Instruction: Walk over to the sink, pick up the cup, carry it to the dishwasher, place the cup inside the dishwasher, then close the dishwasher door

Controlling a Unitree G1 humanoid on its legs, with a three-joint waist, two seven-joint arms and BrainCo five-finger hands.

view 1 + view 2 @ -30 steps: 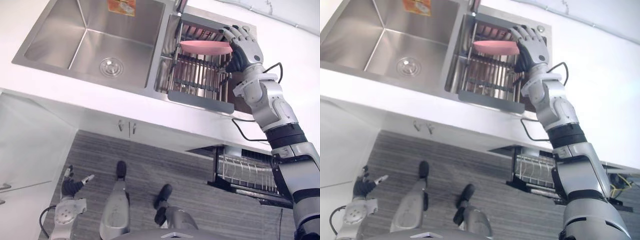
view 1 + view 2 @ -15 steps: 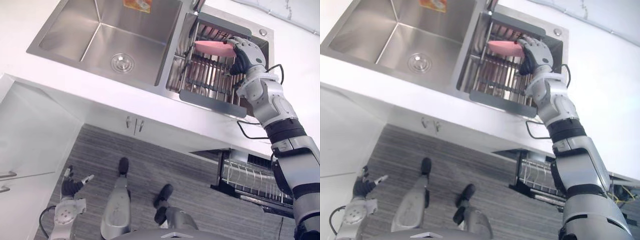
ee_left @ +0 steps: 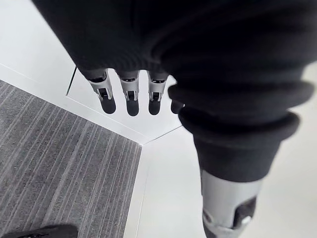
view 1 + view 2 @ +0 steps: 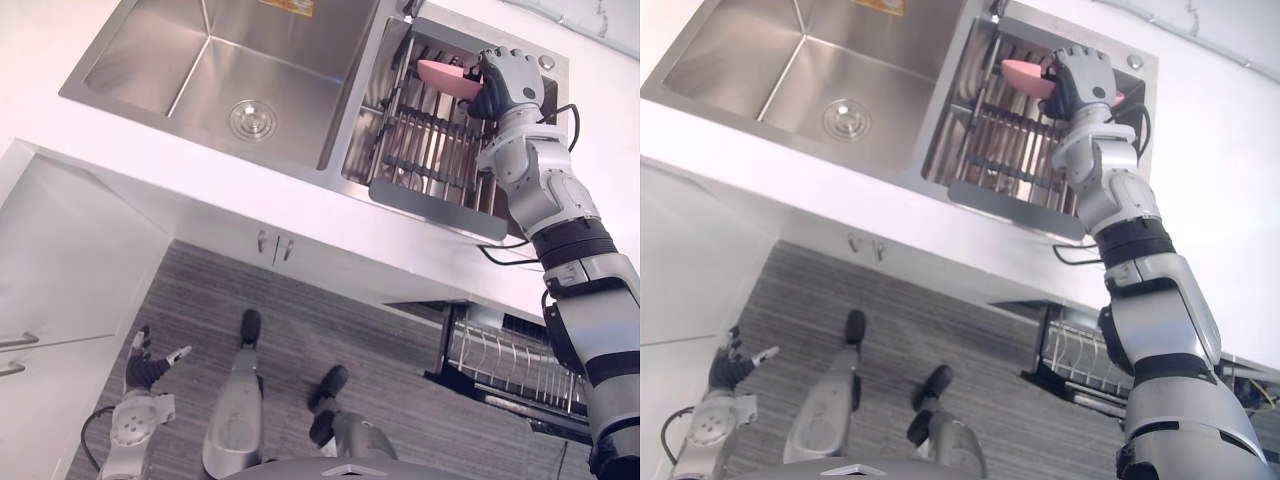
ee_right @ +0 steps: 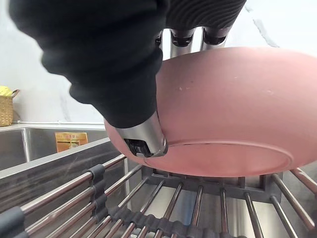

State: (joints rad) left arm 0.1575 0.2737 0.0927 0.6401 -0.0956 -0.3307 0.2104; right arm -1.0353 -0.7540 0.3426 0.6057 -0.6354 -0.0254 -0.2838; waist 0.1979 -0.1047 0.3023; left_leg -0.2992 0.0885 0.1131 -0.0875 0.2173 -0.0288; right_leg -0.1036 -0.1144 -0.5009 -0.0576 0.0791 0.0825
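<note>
A pink, shallow bowl-shaped cup (image 4: 441, 75) rests on the wire dish rack (image 4: 430, 150) in the right basin of the steel sink. My right hand (image 4: 508, 78) reaches over the counter and is shut on the cup. In the right wrist view its thumb (image 5: 143, 136) presses against the cup's (image 5: 237, 114) underside, and its fingers (image 5: 214, 33) curl over the rim. The cup still sits just above the rack bars. My left hand (image 4: 145, 368) hangs low by my side above the floor, open, with straight fingers (image 3: 129, 96).
The large left sink basin (image 4: 250, 60) has a drain (image 4: 252, 119). A white counter (image 4: 330, 215) runs along the front of the sink. The dishwasher (image 4: 510, 365) stands open below at the right, its wire rack pulled out. White cabinet doors (image 4: 70, 290) stand at the left.
My right hand's fingers have gone from straight beside the cup to curled round it. The whole picture has shifted as the camera moved. The left hand has stayed still.
</note>
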